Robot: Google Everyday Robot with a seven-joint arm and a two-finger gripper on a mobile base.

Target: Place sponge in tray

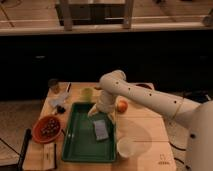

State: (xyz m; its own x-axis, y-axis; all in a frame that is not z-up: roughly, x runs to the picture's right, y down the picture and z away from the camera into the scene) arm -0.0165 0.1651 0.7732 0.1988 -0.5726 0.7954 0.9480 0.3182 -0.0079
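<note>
While the gripper [101,113] hung over the tray [79,142], the sponge [100,130] lay flat just camera-side of it, inside the tray. Grip state: couldn't tell. Sponge looked light, soft, squashy; best pinched across its short sides.

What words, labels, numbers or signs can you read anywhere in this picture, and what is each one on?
None can be read.
A dark mark on the table, near its front right corner: too blurred to read.
The end effector, over the far end of the green tray, the sponge lying in it, and the arm show no legible text.
</note>
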